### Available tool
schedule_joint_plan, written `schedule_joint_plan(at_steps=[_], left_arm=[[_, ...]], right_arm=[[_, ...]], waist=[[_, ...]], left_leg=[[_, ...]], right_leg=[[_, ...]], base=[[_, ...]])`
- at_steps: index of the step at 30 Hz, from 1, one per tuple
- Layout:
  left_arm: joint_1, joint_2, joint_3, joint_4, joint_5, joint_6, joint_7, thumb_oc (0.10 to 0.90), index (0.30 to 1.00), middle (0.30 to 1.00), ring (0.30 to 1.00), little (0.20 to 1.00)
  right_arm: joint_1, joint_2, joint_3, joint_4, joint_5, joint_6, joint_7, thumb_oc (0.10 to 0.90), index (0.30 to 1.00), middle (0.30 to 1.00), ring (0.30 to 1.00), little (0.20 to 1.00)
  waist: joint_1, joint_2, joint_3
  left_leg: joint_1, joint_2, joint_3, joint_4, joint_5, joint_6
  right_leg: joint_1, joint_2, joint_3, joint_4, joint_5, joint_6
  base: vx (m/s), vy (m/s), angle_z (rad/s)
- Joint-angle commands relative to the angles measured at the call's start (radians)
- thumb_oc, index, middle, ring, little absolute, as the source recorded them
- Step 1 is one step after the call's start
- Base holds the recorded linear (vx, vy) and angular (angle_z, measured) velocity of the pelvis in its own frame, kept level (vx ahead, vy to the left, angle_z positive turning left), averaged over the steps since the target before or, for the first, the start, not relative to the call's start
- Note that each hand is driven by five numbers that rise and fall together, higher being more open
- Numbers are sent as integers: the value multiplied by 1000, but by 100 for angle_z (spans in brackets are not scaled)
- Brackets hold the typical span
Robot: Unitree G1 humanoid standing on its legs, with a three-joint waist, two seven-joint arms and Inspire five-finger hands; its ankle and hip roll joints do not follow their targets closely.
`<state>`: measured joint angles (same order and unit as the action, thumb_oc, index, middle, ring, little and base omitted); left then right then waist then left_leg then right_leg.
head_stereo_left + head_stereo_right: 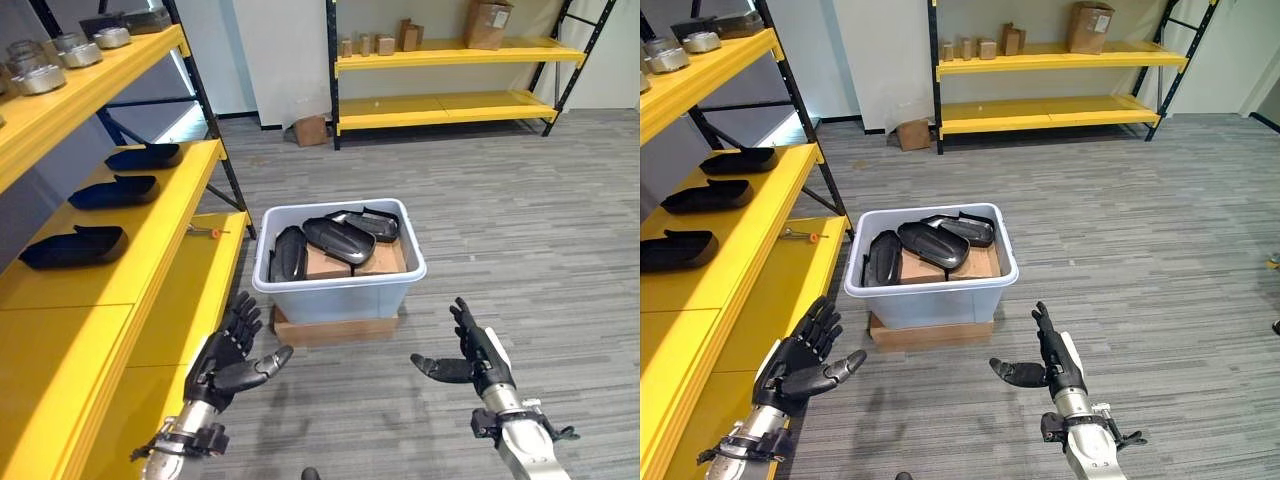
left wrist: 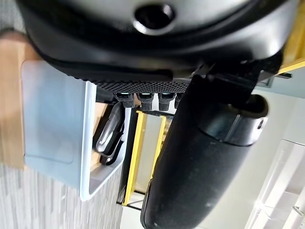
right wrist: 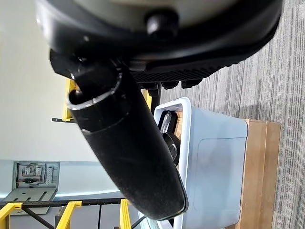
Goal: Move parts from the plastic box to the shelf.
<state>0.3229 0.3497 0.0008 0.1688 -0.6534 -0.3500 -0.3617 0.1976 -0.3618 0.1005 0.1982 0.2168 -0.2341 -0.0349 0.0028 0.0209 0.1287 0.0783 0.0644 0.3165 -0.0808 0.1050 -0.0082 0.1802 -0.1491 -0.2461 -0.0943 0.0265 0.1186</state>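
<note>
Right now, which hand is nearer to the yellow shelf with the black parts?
Left. The left hand hovers open beside the yellow shelf; the right hand is open, farther off, to the right of the plastic box.

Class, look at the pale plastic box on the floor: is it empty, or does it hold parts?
It holds parts. Several black parts lie piled inside the plastic box, resting on brown cardboard, with both hands apart from it.

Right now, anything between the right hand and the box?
No. Bare carpet separates the right hand from the box, clearest in the left eye view.
</note>
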Motion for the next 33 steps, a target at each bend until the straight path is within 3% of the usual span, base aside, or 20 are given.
schedule_joint_plan(at_steps=[1,8,33], left_arm=[[-91,64,61,-53,-31,-62,-10,900,1000,1000,1000,1000],[-87,63,58,-53,-85,-50,-67,900,1000,1000,1000,1000],[-98,69,39,-55,-94,-34,-67,900,1000,1000,1000,1000]], right_arm=[[-85,-18,-71,-92,47,-118,-7,900,1000,1000,1000,1000],[-96,-27,-53,-97,59,-127,26,900,1000,1000,1000,1000],[-97,-45,0,-129,84,-118,20,900,1000,1000,1000,1000]], waist=[[15,-25,1],[22,-28,3],[24,-30,1]], left_leg=[[100,14,3,9,-143,-27],[99,14,1,6,-141,-27],[93,12,1,6,-137,-29]], right_leg=[[-40,11,-51,7,-1,-5],[-42,9,-55,7,1,-5],[-47,10,-57,7,3,-3]], base=[[0,0,0],[-2,-1,-2],[0,0,0]])
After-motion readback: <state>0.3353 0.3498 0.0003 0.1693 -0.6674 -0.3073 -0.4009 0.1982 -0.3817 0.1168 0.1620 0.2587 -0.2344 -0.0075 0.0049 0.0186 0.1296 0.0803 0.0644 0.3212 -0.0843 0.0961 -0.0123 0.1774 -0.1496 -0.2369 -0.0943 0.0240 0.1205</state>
